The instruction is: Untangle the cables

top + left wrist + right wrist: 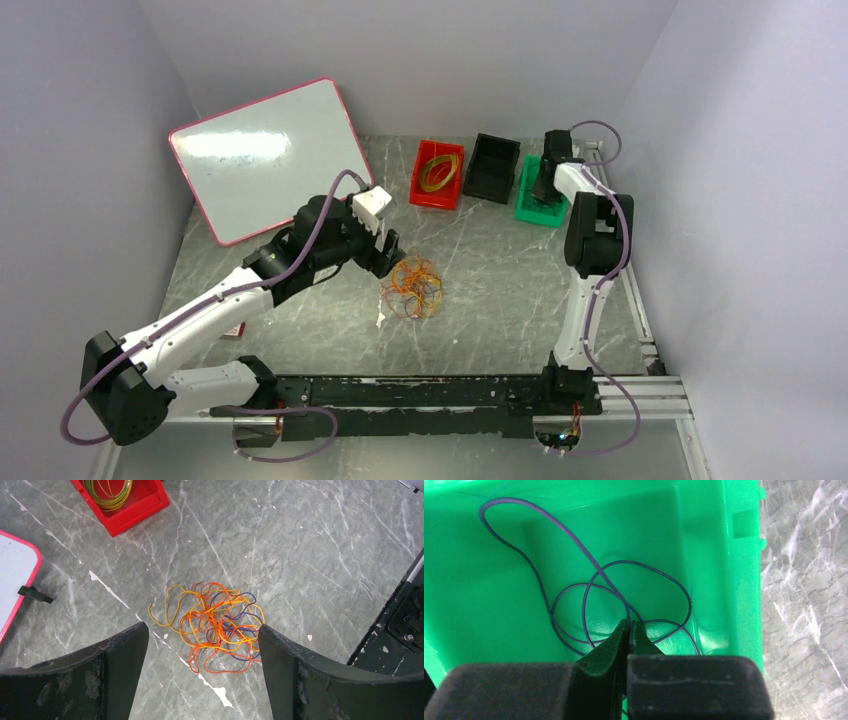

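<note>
Hovering with jaws spread wide, the left gripper [386, 262] has the cables [215, 630] just below it at the middle of the table [520, 300]; the right gripper [628, 626], clenched, sits well apart in the green bin [709, 540].

We view the table [500, 290] from above, left wrist shares its cables [215, 630] closer up, right wrist peers straight into the green bin [474, 580].

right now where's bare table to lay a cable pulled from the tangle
Bare marble between the tangle and the right arm, in front of the black bin. Crowded at the tangle's far-left edge: the open left gripper hovers there.
</note>
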Robot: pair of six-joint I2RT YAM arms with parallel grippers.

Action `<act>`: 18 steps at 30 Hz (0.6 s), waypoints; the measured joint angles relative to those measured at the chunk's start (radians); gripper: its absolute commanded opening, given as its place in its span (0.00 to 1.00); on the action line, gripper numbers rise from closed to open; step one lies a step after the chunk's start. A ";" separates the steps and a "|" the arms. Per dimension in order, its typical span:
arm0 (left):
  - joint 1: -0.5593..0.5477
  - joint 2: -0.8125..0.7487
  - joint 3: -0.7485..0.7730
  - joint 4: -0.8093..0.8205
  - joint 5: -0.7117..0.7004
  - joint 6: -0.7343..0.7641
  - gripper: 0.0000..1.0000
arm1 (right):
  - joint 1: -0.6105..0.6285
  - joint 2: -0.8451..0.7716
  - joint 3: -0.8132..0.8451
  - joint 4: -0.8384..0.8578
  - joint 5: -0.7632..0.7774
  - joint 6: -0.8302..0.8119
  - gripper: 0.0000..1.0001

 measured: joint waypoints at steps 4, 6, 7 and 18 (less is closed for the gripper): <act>0.000 0.000 0.000 0.000 0.000 0.000 0.85 | 0.002 0.004 0.002 -0.003 0.012 -0.003 0.18; 0.000 0.000 0.000 0.000 0.000 0.000 0.86 | 0.002 0.003 0.002 -0.002 0.014 -0.004 0.25; 0.000 0.000 0.000 0.000 0.000 0.000 0.86 | 0.002 0.002 0.002 -0.001 0.014 -0.005 0.28; 0.000 0.001 0.000 0.000 0.000 0.000 0.87 | 0.002 -0.133 0.017 0.005 0.015 -0.009 0.45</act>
